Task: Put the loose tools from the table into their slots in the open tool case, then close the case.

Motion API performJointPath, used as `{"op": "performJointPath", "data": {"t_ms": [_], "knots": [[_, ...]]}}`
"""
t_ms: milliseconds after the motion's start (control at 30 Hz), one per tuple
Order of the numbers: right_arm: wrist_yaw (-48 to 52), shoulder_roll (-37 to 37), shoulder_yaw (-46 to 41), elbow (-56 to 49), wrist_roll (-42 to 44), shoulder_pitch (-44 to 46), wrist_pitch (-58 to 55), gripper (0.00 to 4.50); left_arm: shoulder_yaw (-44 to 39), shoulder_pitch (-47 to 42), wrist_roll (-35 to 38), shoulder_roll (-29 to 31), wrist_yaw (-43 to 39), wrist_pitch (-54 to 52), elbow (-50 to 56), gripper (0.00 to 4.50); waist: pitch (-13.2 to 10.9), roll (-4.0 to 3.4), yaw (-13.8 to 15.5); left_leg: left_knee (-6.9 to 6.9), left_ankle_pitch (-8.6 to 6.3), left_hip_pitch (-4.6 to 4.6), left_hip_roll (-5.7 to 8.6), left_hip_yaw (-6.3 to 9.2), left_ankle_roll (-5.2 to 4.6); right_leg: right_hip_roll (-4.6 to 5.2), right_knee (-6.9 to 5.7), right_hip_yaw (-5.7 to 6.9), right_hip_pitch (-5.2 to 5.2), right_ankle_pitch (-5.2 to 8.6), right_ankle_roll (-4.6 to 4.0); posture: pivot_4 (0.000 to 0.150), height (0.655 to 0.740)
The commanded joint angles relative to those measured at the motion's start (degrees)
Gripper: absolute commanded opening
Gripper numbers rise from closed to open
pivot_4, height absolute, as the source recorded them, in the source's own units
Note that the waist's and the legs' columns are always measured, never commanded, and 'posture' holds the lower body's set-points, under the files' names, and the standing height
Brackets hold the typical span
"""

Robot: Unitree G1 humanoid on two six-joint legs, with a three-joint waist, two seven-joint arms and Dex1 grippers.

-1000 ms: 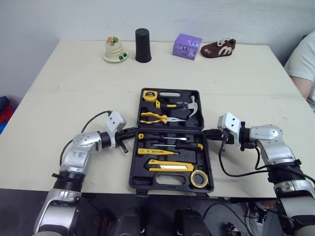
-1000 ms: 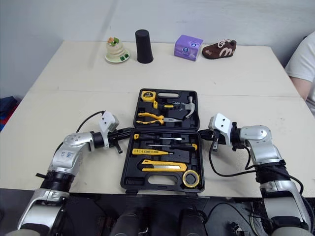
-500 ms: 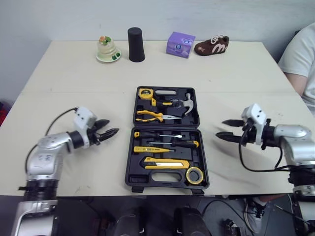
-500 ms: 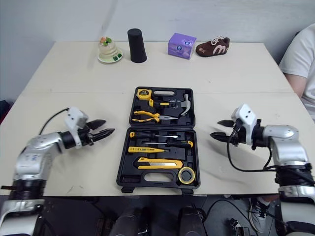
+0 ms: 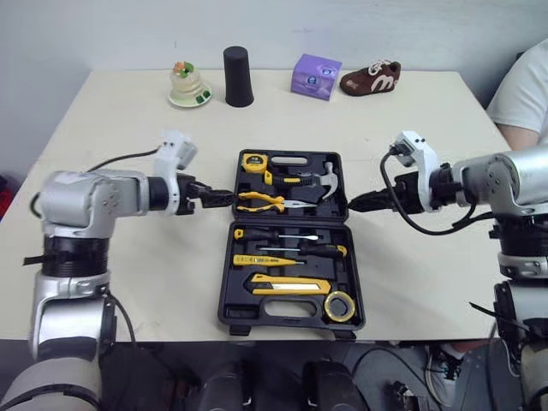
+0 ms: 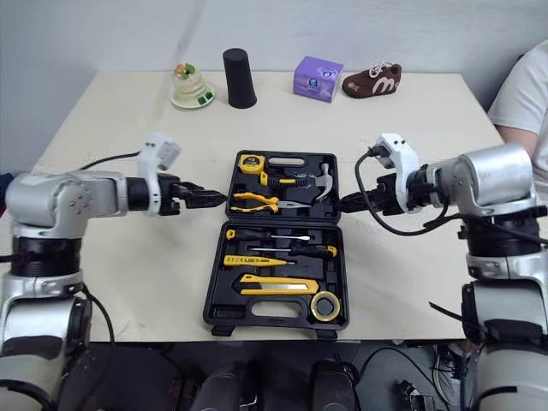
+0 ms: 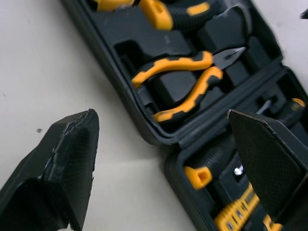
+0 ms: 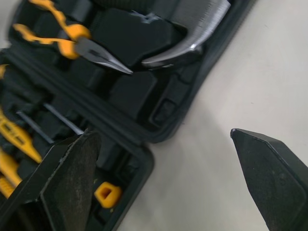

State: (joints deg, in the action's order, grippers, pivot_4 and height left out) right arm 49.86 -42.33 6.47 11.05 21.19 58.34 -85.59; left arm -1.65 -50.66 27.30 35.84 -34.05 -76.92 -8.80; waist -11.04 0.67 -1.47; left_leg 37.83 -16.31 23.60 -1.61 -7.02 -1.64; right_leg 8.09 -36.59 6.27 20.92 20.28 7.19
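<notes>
The black tool case (image 5: 229, 282) lies open in the middle of the table. Its far half holds a tape measure (image 5: 255, 163), a hammer (image 5: 325, 181) and yellow-handled pliers (image 5: 265, 203). Its near half holds screwdrivers (image 5: 295, 250), a utility knife (image 5: 291, 288) and a tape roll (image 5: 340, 306). My left gripper (image 5: 218, 197) points at the far half's left edge, open and empty, with the pliers (image 7: 178, 79) just ahead of it. My right gripper (image 5: 360, 204) points at the far half's right edge, also open and empty, close to the hammer head (image 8: 192, 24).
Along the table's far edge stand a small cake figure (image 5: 187, 84), a black cup (image 5: 239, 77), a purple box (image 5: 315, 77) and a brown toy shoe (image 5: 370, 79). A person's sleeve (image 5: 522, 94) shows at the right edge.
Both grippers went from shut to open. They drew out sideways from the case's hinge line, then came back in at the two sides of its far half.
</notes>
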Motion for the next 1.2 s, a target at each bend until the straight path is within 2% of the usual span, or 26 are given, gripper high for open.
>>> {"op": "performJointPath", "data": {"t_ms": [33,100,367,567,767,1200], "knots": [[-4.50,1.34,0.05,1.26,-1.82,1.43,1.54,4.50,-0.56,-4.69,-2.03,-2.32,1.46,2.31,-8.66,4.48,0.00,0.00,0.03,0.02,0.01,0.20,0.02,-0.08,0.00,0.00,-0.08,-0.03,0.27,0.00,0.00,0.150,0.7400],[-6.44,2.46,0.19,1.90,-2.60,1.77,3.33,4.50,-0.23,-7.14,-3.10,-3.58,1.46,3.82,-14.37,4.48,-0.02,0.04,0.03,0.22,0.11,0.80,0.02,-0.12,-0.02,-0.01,-0.30,-0.03,0.86,0.00,0.00,0.150,0.7400],[-9.94,4.97,-2.00,-2.69,-0.83,-0.44,3.08,4.50,0.46,-11.84,-5.41,-5.85,0.97,7.65,-23.17,4.48,-0.02,0.04,-0.06,0.21,0.16,0.78,0.00,-0.16,-0.01,-0.03,-0.40,-0.06,0.90,0.00,0.00,0.150,0.7400],[-13.10,6.50,-3.93,-3.24,-1.13,-1.18,3.18,4.50,4.22,-11.74,-7.72,-5.62,-0.53,7.70,-23.41,4.48,-0.02,0.04,-0.08,0.22,0.16,0.78,0.00,-0.19,0.00,-0.04,-0.43,-0.08,0.92,0.00,0.00,0.150,0.7400],[-16.08,7.29,-3.46,-1.21,-2.13,-0.65,3.30,4.50,2.60,-11.80,-9.78,-6.94,2.51,10.04,-25.67,4.48,-0.02,0.03,-0.07,0.23,0.17,0.77,0.00,-0.20,0.00,-0.04,-0.46,-0.12,0.92,0.00,0.00,0.150,0.7400],[-19.52,9.60,-1.80,4.09,-4.01,0.61,6.92,4.50,8.53,-11.41,-14.75,-6.74,1.58,13.03,-26.16,4.48,-0.01,0.03,-0.11,0.24,0.31,0.56,-0.02,-0.30,0.04,-0.03,-0.75,-0.26,0.92,0.00,0.00,0.150,0.7400]]}}
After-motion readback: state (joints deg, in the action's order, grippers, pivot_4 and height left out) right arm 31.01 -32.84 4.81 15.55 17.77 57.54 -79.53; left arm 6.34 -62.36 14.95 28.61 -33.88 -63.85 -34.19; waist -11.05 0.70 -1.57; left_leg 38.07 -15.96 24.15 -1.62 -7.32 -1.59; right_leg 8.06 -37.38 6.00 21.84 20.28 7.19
